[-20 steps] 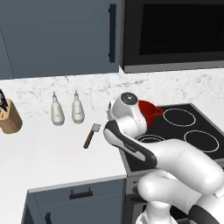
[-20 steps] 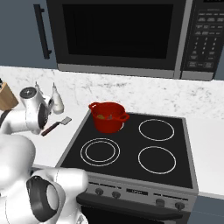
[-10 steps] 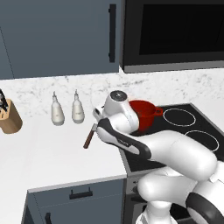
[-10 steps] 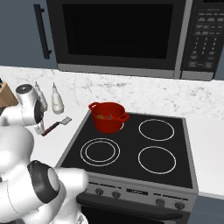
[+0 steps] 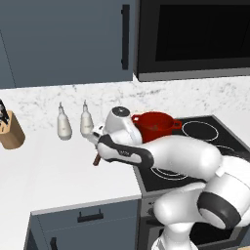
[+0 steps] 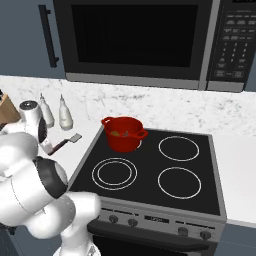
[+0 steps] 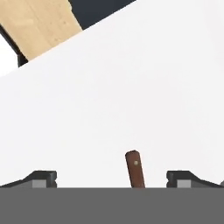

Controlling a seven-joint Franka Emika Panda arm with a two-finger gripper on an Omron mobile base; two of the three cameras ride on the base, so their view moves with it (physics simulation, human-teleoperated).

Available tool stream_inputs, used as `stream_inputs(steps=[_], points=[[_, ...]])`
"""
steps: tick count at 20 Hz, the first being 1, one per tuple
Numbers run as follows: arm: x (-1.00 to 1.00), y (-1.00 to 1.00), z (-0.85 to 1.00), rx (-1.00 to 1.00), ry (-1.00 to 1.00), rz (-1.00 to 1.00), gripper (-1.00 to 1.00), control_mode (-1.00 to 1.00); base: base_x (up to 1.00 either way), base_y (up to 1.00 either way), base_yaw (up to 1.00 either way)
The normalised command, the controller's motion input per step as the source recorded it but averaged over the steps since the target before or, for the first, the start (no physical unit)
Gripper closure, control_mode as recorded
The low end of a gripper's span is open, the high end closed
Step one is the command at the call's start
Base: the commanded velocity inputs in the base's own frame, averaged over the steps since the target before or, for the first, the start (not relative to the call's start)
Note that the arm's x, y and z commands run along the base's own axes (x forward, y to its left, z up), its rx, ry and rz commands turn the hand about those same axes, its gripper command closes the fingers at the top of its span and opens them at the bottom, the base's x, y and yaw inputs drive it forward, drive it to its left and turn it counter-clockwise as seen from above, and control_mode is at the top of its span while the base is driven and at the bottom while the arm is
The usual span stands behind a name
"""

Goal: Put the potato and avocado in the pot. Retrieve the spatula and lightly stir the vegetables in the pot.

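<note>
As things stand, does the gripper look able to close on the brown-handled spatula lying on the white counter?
Probably yes. The gripper is open, and the end of the spatula's dark reddish-brown handle lies between its fingertips in the hand view, with bare white counter around it.

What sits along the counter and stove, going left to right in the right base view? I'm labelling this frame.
Knife block → two white bottles → spatula → pot → right-hand burners.
</note>
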Motion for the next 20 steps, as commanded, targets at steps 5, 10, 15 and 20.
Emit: stream_inputs(steps=[5, 10, 15, 20], points=[[0.45, 0.15, -0.35, -0.13, 0.01, 0.07, -1.00, -1.00, 0.00, 0.00, 0.00], [0.46, 0.11, -0.28, -0.13, 0.06, 0.00, -1.00, -1.00, 0.00, 0.00, 0.00], [0.36, 0.11, -0.27, -0.08, 0.05, 0.02, -1.00, -1.00, 0.00, 0.00, 0.00], [0.28, 0.09, -0.36, -0.05, 0.06, 0.03, -1.00, -1.00, 0.00, 0.00, 0.00]])
